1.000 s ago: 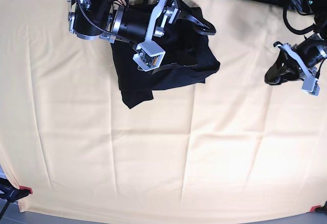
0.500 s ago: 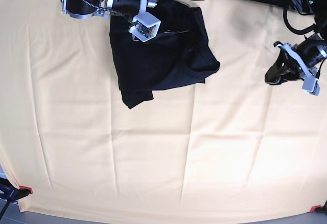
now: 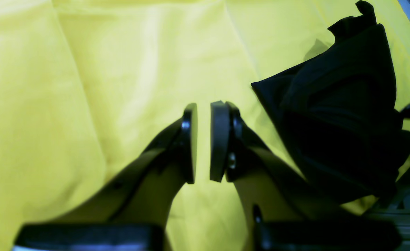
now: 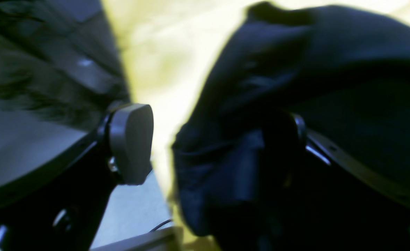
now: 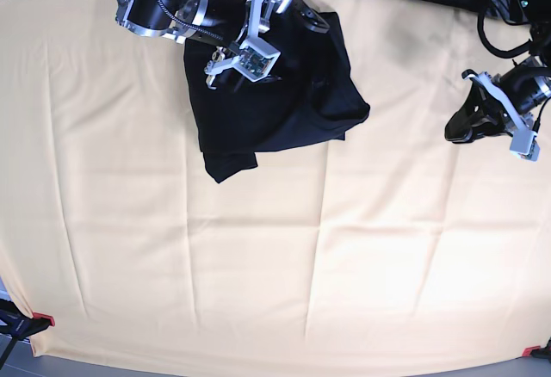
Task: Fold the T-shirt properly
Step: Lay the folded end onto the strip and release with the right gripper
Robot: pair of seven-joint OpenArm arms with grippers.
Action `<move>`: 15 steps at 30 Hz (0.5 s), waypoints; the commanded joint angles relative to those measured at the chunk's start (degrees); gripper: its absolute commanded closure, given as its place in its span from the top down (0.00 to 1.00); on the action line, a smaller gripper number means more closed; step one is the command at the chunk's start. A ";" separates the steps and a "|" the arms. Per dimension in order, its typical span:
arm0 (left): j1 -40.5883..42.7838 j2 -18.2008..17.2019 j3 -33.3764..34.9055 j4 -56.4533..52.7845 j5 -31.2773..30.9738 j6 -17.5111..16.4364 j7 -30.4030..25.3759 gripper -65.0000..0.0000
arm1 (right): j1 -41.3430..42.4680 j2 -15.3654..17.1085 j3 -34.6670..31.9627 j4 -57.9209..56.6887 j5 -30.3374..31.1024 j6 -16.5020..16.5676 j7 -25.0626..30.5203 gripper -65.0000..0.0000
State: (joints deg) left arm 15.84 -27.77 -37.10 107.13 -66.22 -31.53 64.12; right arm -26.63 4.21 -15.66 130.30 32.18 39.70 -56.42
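Right gripper [image 4: 211, 143] wide over T-shirt [image 5: 275, 101]

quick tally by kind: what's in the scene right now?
T-shirt: 1, black, bunched at the far edge
Tablecloth: 1, yellow
Grippers: 2, left gripper and right gripper
Red clamps: 2, near corners
Total: 6

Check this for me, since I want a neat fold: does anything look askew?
Yes. The T-shirt lies bunched in a lopsided heap near the far edge of the yellow cloth, with one flap poking out at a corner and uneven edges. No neat fold yet.
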 commanded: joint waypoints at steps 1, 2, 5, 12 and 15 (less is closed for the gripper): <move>-0.28 -1.14 -0.42 0.85 -1.40 -0.15 -1.07 0.14 | -0.02 0.61 -0.07 0.76 -0.02 0.30 1.62 0.76; -0.28 -1.14 -0.42 0.85 -1.40 -0.15 -1.07 0.14 | -0.04 1.25 -0.07 0.76 -1.05 0.30 1.62 0.76; -0.31 -1.14 -0.42 0.85 -1.42 -0.15 -1.09 0.14 | -0.07 2.99 -0.11 0.76 -1.07 0.30 1.62 0.76; -0.31 -1.14 -0.42 0.85 -1.40 -0.15 -1.07 0.14 | -0.02 3.30 -0.11 0.76 -3.61 0.15 5.07 0.67; -0.31 -1.11 -0.42 0.85 -1.40 -0.15 -1.07 0.14 | -0.02 3.32 -0.11 0.76 -5.73 -0.92 5.97 0.41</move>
State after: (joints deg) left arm 15.86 -27.75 -37.10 107.13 -66.22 -31.55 64.14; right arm -26.76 7.49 -15.66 130.19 25.30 38.61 -52.16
